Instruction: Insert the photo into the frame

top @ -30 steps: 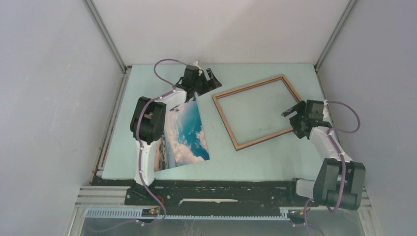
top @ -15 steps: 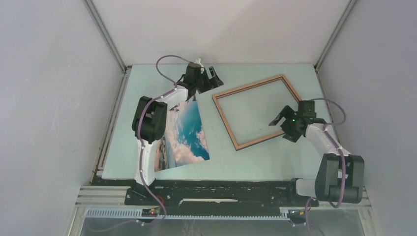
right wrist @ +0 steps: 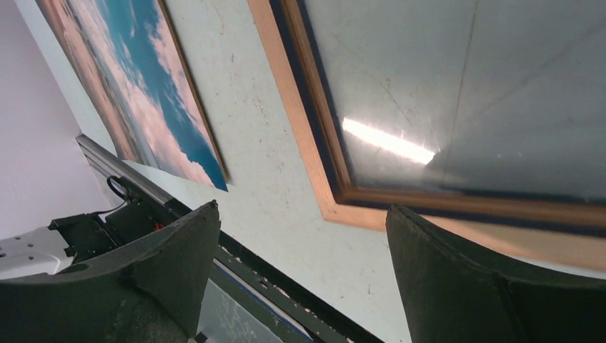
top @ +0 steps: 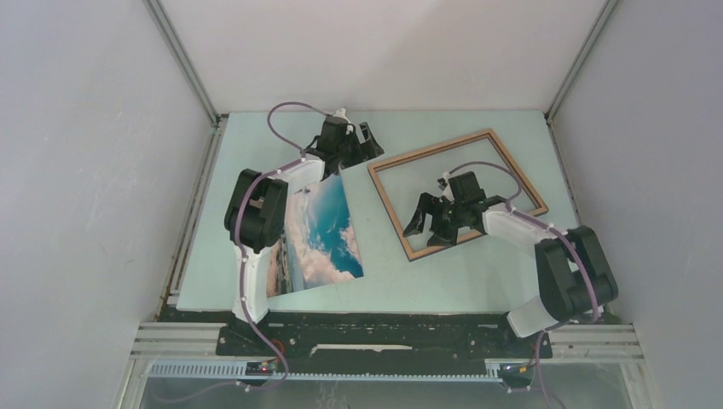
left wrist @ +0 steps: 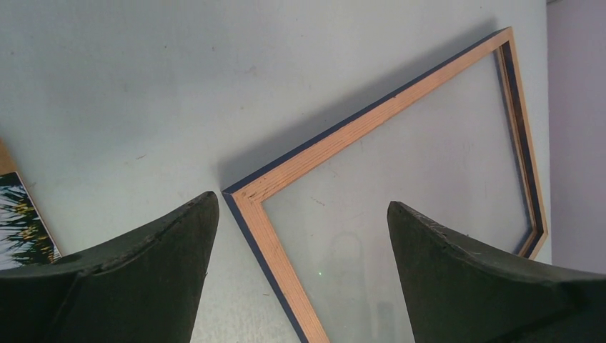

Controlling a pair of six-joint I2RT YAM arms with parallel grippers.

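- From above, one photo (top: pixel 320 230) is lying flat on the bench (top: pixel 460 277), left of centre. The left arm (top: pixel 256 213) is hiding its left edge. One frame (top: pixel 430 150) is lying to the photo's right, apart from it and turned at an angle.
- The left jaws are hanging spread wide beyond the photo's far corner, gripping nothing. On the right arm (top: pixel 563 273), the right jaws are hanging splayed over the frame's near-left corner.
- Through the left wrist camera, the spread jaws are bracketing one frame corner, and a sliver of the photo is showing at the left edge.
- Through the right wrist camera, the released jaws are straddling a frame corner. A light is glinting on its pane, and the photo is lying beyond, apart from the frame.
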